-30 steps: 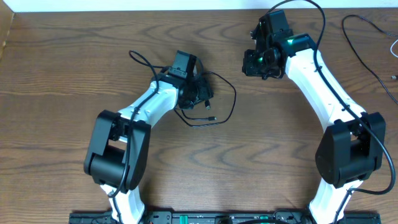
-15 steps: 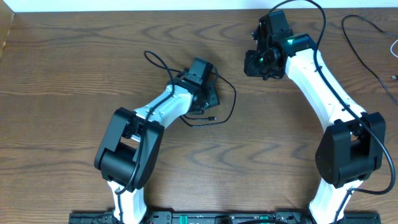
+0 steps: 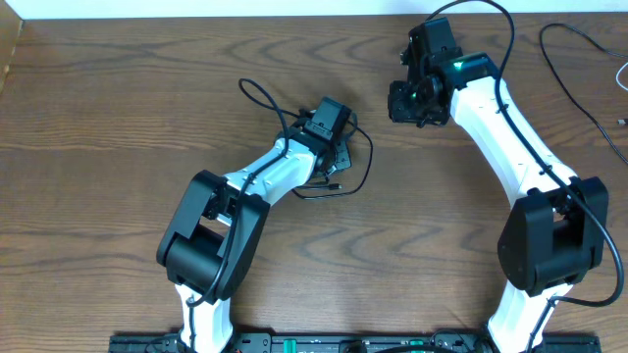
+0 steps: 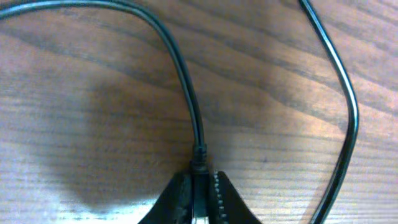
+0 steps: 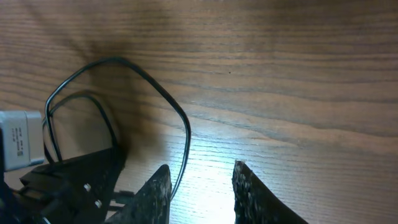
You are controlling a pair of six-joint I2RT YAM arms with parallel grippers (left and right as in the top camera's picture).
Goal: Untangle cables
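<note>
Black cable [image 3: 370, 159] lies in a loose loop near the middle of the desk [image 3: 98, 118], and the left tool [image 4: 199, 186] is pinched shut on its plug end, the cord running from the tips toward 12 o'clock, then curling off to 10. Up at 1 o'clock from that loop the right tool [image 5: 200, 180] hangs with jaws apart and empty, so the left arm is nearer. It's a thin, glossy, limp-looking cord.
</note>
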